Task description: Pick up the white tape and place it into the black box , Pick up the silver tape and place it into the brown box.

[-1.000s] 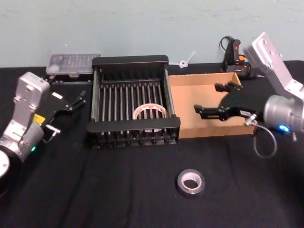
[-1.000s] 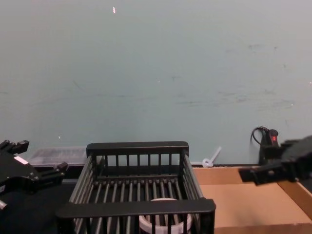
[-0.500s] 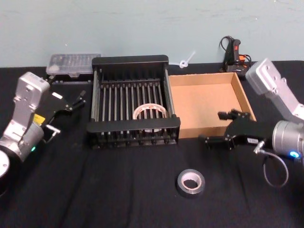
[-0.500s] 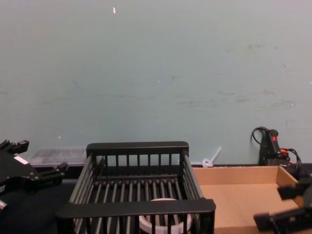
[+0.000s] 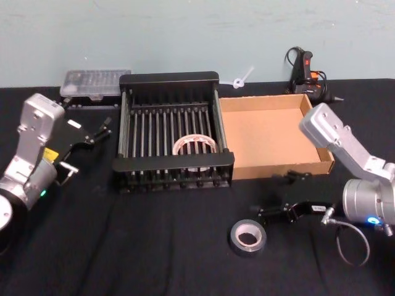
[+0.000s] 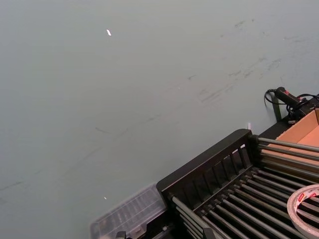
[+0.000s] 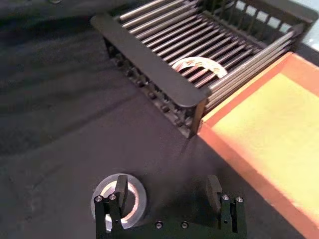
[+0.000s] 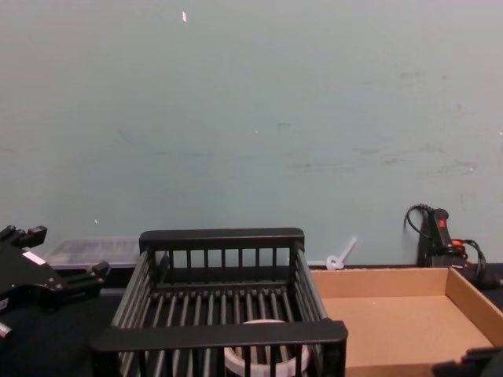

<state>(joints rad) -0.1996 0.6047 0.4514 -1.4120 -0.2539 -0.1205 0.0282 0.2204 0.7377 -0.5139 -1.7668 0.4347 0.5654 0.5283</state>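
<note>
White tape (image 5: 196, 145) was already lying flat in the black box (image 5: 174, 79), toward the near wall, so the first half read as done. Silver tape (image 5: 248, 237) sat flat on the black cloth (image 5: 123, 246), hole up, in front of the gap between the black box and the brown box (image 5: 269, 132), well clear of both. Right gripper (image 5: 276, 198) was low over the cloth, just beyond the roll on the box side and slightly to the robot's right of it, fingers spread wide with nothing between them. From the right wrist view, one finger (image 7: 121, 187) overlapped the roll's rim, the other (image 7: 214, 189) stood off over bare cloth, so the roll was off-centre to the opening, not straddled. Roll is round, so no long axis to align; my read was the coming move needed a short shift toward the robot and to its left, then down, before closing. Left gripper (image 5: 92, 133) was parked beside the black box's left wall, open and empty, and much farther from the roll. Right arm was clearly the one to use, and the brown box was right behind it for the drop.
</note>
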